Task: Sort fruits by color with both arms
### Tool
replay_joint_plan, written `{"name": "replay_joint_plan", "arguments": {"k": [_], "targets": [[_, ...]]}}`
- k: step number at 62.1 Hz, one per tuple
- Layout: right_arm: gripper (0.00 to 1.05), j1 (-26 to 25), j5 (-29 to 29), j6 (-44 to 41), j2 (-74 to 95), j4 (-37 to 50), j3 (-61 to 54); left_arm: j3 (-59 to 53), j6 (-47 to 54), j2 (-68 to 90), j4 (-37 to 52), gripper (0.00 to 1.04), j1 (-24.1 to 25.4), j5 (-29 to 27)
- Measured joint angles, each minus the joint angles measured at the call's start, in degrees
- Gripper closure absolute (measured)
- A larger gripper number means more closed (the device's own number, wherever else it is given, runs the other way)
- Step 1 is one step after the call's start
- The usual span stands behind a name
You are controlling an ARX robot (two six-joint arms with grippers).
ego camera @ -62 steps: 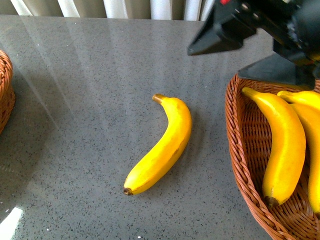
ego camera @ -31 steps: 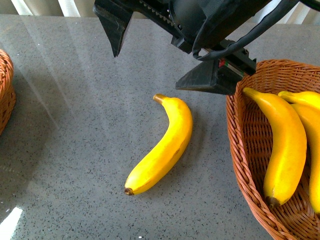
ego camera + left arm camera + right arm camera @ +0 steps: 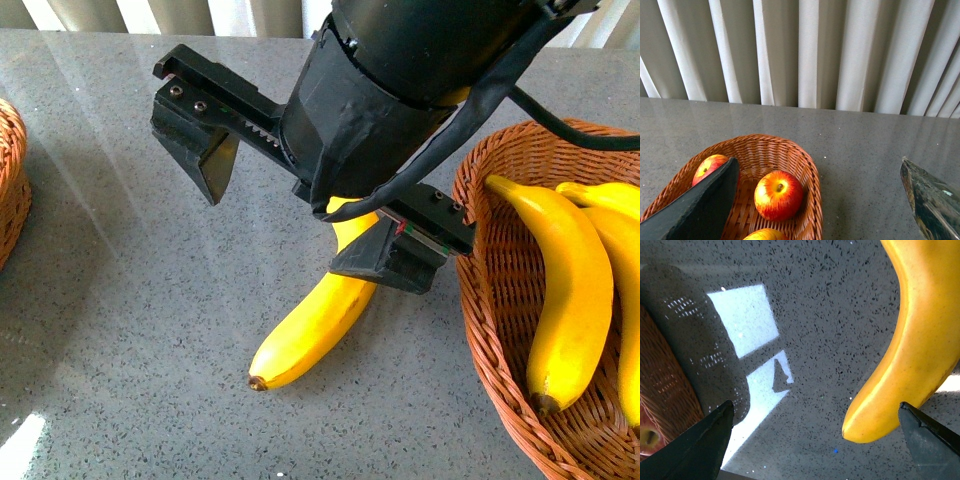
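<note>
While one loose banana lies on the counter at the centre of the front view, brown tip toward lower left, I have the right gripper poised over its upper half, jaws spread wide and empty. The stem end is hidden under the arm. In the right wrist view the fruit sits close to one finger rather than midway between the two. I judge that the next move calls for a sideways correction before descent, then a closure across the thick middle, not the tapering end. The skin looks glossy and could slip or roll. At right of frame more bananas already lie in a wicker basket, just beside the loose one; the lift should clear its rim. The left gripper, likewise wide and empty, hovers above a second basket holding apples, at least three of them. The counter is grey speckled stone, polished enough to mirror window light. Pale pleated curtains close off the back.
</note>
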Motion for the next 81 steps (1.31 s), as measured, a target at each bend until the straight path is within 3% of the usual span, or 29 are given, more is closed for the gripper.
{"name": "replay_joint_plan", "arguments": {"k": [36, 81], "targets": [[0.09, 0.9, 0.8, 4.4, 3.8, -5.0, 4.7, 0.0, 0.0, 0.0, 0.0, 0.09, 0.0, 0.0], [0.09, -1.0, 3.4, 5.9, 2.2, -4.0, 1.1, 0.0, 0.0, 0.0, 0.0, 0.09, 0.0, 0.0]]}}
